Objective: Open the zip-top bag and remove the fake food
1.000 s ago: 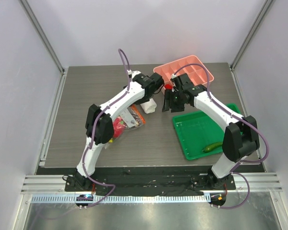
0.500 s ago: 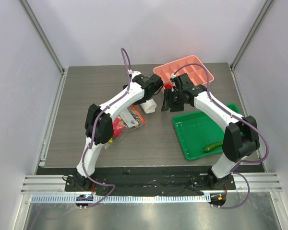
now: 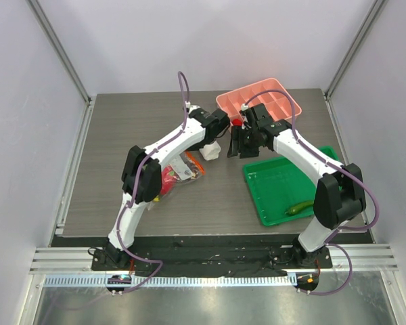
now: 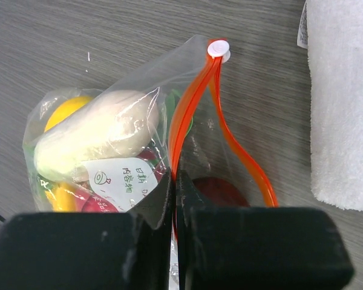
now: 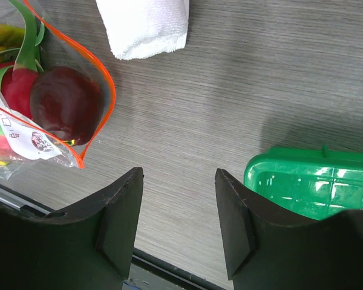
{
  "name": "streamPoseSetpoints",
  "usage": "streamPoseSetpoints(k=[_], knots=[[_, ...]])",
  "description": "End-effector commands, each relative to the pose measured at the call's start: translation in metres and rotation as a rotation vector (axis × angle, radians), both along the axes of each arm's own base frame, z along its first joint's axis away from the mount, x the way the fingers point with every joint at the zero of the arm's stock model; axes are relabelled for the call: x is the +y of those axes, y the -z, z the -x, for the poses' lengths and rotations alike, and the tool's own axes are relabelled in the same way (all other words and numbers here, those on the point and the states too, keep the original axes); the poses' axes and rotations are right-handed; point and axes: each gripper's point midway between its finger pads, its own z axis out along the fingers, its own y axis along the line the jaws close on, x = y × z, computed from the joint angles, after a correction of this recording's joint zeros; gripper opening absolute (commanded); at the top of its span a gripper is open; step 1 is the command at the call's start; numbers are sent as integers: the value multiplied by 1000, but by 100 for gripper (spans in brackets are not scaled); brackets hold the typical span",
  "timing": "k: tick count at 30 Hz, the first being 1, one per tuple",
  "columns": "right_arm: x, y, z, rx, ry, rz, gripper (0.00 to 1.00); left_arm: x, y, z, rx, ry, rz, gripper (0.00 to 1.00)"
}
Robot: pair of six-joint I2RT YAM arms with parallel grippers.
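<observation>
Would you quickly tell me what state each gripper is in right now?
Left gripper: closed on the orange-red zip strip of the clear, crinkly plastic zip-top bag.
Right gripper: open, holding nothing.

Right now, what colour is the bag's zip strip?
Orange-red zip strip, with a white slider at its end. Shows best in the left wrist view.

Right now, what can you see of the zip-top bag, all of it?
The bag is clear, crinkly plastic with an orange-red zip strip parted into an open loop, a white slider at its end. It lies on the grey table beside a white towel, stuffed with toy food. The left gripper has its jaws shut on one strip side.
</observation>
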Motion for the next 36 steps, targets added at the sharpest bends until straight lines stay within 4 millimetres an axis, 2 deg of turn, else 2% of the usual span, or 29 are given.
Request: streamPoseSetpoints(k=[1, 6, 9, 10, 12, 13, 18, 19, 21, 22, 23, 24, 25, 28, 29, 32, 36], knots=[[5, -19, -8, -58, -2, -42, 56, 41, -24, 36, 164, 18, -186, 0], [9, -17, -6, -44, -19, -61, 56, 35, -49, 41, 121, 31, -79, 0], [19, -22, -5, -40, -46, -107, 57, 31, -62, 44, 106, 59, -24, 0], [24, -25, -3, -33, -63, -136, 57, 31, -73, 46, 85, 68, 8, 0], [32, -30, -2, -22, -82, -171, 60, 32, -79, 49, 73, 86, 29, 0], [36, -33, -3, -25, -88, -195, 61, 33, -89, 53, 55, 95, 60, 0], [71, -66, 1, -75, -190, -301, 69, 37, -100, 69, 19, 143, 149, 0], [78, -71, 0, -84, -206, -329, 71, 32, -104, 67, -17, 160, 193, 0], [97, -79, 11, -48, -249, -414, 73, 34, -106, 81, -29, 183, 263, 0], [110, -80, 14, -54, -272, -441, 73, 33, -106, 83, -46, 196, 289, 0], [118, -78, 20, -38, -287, -450, 73, 31, -97, 84, -57, 204, 311, 0], [125, -80, 22, -39, -299, -457, 73, 31, -108, 88, -94, 216, 357, 0], [138, -77, 32, -24, -322, -458, 73, 31, -108, 90, -104, 222, 375, 0], [158, -81, 42, -22, -338, -478, 74, 29, -117, 93, -148, 254, 425, 0], [168, -81, 52, -17, -358, -480, 74, 28, -119, 93, -152, 269, 426, 0], [186, -82, 65, -29, -374, -484, 73, 27, -126, 96, -164, 286, 450, 0], [197, -79, 69, -63, -346, -493, 74, 27, -131, 102, -172, 298, 484, 0]])
